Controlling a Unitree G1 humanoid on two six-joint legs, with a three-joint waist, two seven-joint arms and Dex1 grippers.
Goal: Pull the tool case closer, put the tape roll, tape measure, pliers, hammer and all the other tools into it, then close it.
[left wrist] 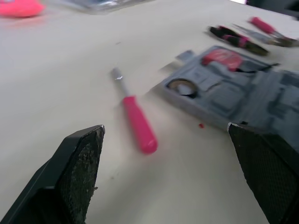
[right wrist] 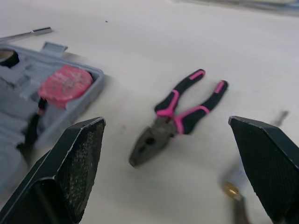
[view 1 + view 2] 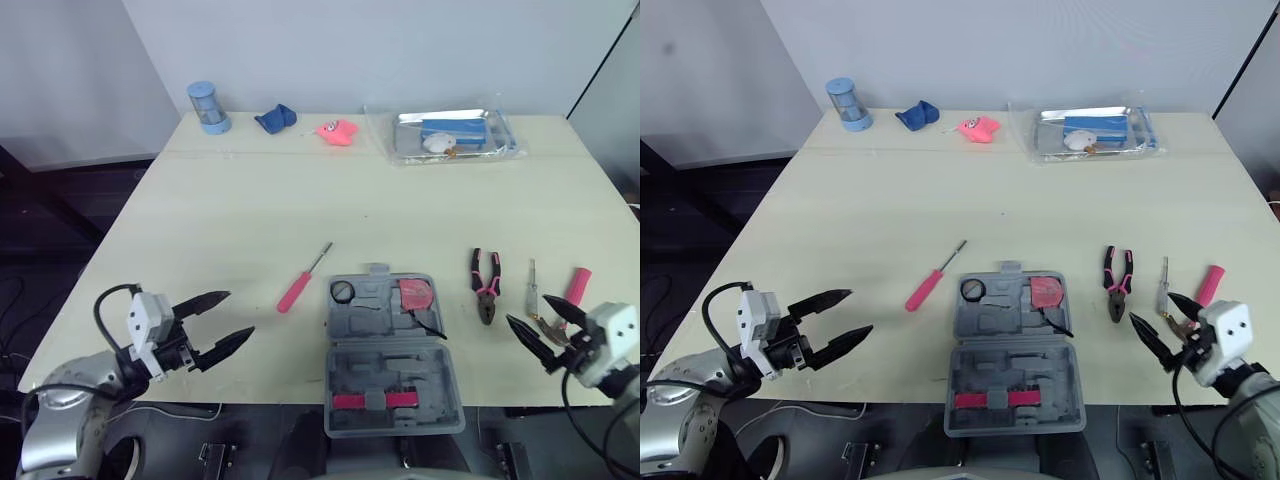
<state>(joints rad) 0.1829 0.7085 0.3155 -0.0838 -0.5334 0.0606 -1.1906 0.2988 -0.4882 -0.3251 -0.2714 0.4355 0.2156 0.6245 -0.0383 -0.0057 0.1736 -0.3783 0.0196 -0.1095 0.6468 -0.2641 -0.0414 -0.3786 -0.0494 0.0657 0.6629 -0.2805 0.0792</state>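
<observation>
While both arms are held low at the near edge of the pale table point(image 3: 260, 200), the grey tool case point(image 3: 385, 328) is seen lying open at the middle of that edge, between them. The tape roll point(image 3: 342, 291) is seated in the case's far left compartment and the red tape measure point(image 3: 415, 295) in its far right one; a pink-and-black bar point(image 3: 370, 401) is lodged in the near half. The pink-handled screwdriver point(image 3: 300, 285) is left on the table just to the left of the case, its shaft pointed away from the robot. The pliers point(image 3: 485, 290) are laid just to the right of the case, jaws toward the robot, with a slim metal tool point(image 3: 532, 288) and the pink-handled hammer point(image 3: 577, 283) beside them. The left gripper point(image 3: 240, 313) is shown spread wide with nothing between its fingers. The right gripper point(image 3: 527, 308) is likewise spread wide and empty, close by the hammer's head. A blue cylinder point(image 3: 208, 106), a blue object point(image 3: 275, 118), a pink toy point(image 3: 337, 132) and a clear packet point(image 3: 450, 135) are ranged along the far edge.
</observation>
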